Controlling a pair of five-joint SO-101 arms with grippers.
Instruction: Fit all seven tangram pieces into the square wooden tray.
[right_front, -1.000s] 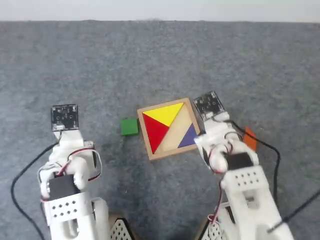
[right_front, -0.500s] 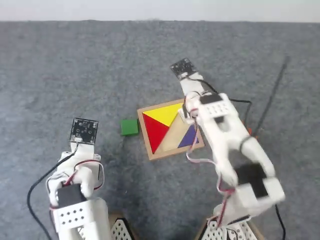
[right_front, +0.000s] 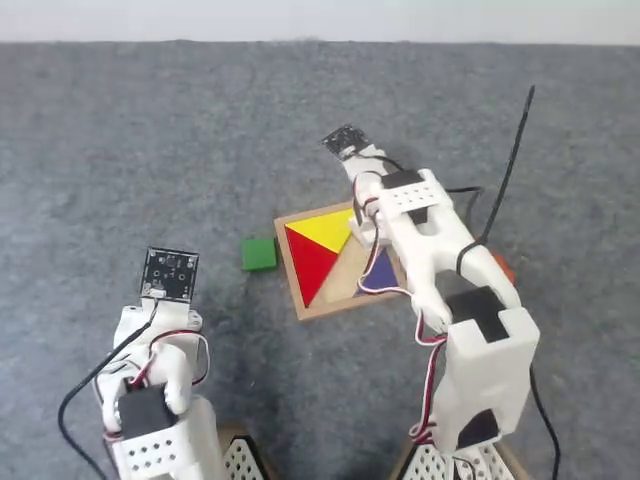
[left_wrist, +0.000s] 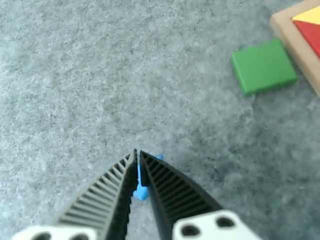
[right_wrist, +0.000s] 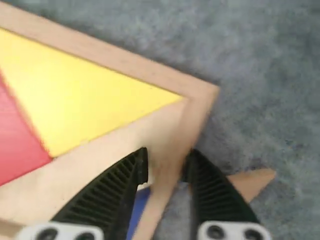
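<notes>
- Our left jaws are shut and empty over the bench, a blue piece (left_wrist: 141, 191) lying beyond them (left_wrist: 100, 75).
- Our right jaws stand narrowly apart astride the tray (right_wrist: 196, 93) at its corner rim, by the yellow triangle (right_wrist: 85, 95).
- The green square (left_wrist: 263, 66) lies near the tray.

had open worktop (right_front: 150, 130) round the green square (right_front: 259, 253), save the tray (right_front: 330, 309) just beside it; was blocked over the tray's far corner by the right end effector (right_wrist: 165, 159), astride the rim.
</notes>
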